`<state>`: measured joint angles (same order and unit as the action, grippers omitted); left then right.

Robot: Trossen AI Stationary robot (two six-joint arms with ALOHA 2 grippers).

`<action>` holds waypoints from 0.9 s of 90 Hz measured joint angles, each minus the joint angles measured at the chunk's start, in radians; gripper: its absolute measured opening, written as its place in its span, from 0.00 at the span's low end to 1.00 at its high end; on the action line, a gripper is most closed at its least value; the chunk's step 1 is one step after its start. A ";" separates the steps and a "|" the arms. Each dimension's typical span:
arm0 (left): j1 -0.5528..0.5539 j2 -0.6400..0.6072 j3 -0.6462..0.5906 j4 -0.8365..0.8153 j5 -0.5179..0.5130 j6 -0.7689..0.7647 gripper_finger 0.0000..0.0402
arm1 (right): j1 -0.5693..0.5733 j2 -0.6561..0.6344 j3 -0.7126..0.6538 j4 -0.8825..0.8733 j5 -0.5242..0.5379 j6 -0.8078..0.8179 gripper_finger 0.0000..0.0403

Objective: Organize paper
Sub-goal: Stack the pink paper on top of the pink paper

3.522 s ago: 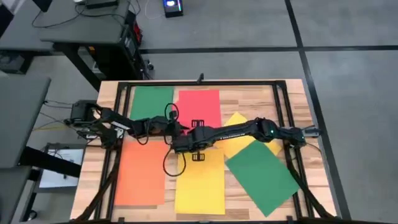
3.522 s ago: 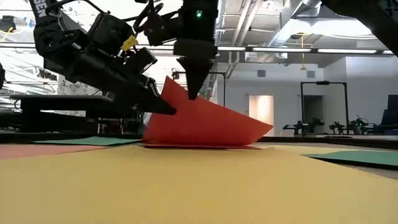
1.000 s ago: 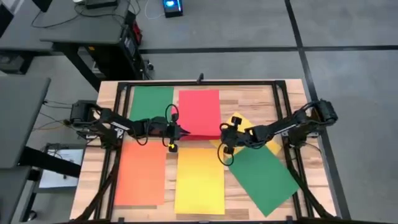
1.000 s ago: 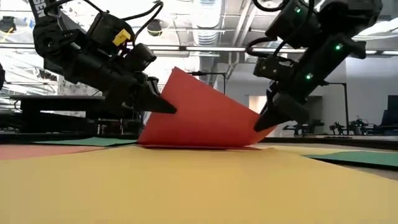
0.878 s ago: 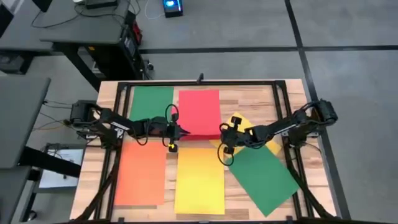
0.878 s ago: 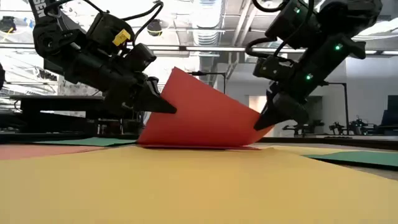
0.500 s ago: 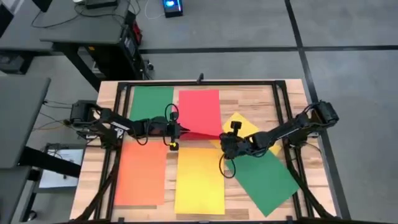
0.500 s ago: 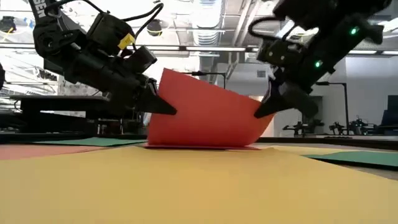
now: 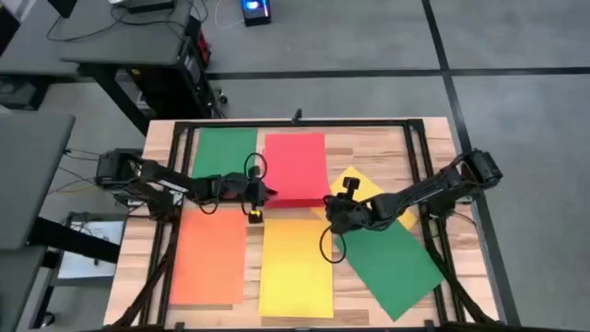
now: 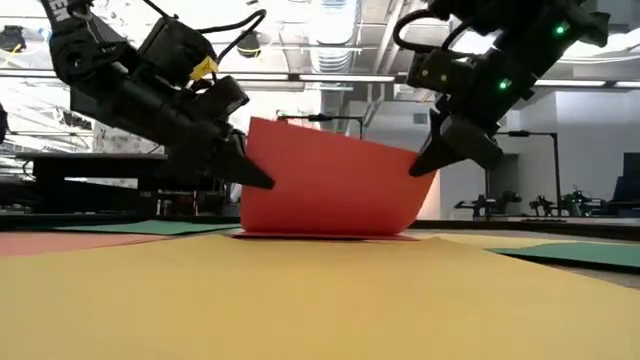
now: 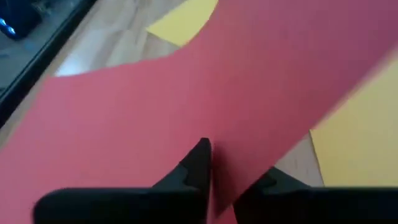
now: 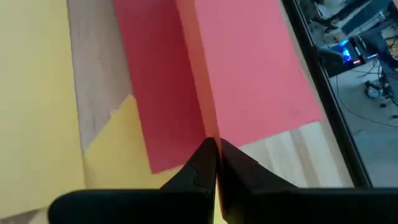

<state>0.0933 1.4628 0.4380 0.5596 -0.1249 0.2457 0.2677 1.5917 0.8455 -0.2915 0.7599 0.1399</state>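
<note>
Paper, a thin red sheet (image 10: 325, 190), curls upward, both grippers' fingers (image 10: 258, 178) pinching its corners.

A robotics lab or workshop, by the look of it. The wooden table (image 9: 433, 138) carries a black frame (image 9: 304, 123) and stands on a grey tiled floor (image 9: 369, 46) beside desks (image 9: 101, 41) trailing cables. The low view shows open ceiling ducts (image 10: 335, 20), strip lights and, faintly, more rigs (image 10: 545, 205) beyond.
</note>
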 joint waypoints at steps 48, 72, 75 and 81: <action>-0.015 -0.358 0.086 -0.476 -0.080 -0.144 0.30 | 0.000 0.000 0.000 0.062 -0.105 -0.006 0.00; -0.085 -0.490 0.087 -0.482 -0.080 -0.156 0.30 | 0.000 0.000 0.000 0.094 -0.202 -0.013 0.00; -0.093 -0.502 0.087 -0.483 -0.080 -0.156 0.30 | 0.000 0.000 0.000 0.095 -0.206 -0.011 0.00; -0.107 -0.513 0.087 -0.470 -0.081 -0.159 0.29 | -0.002 0.000 0.000 0.095 -0.210 -0.010 0.00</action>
<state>-0.0138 0.9501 0.5250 0.0899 -0.2055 0.0870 0.2657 1.5921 0.8452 -0.1963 0.5503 0.1303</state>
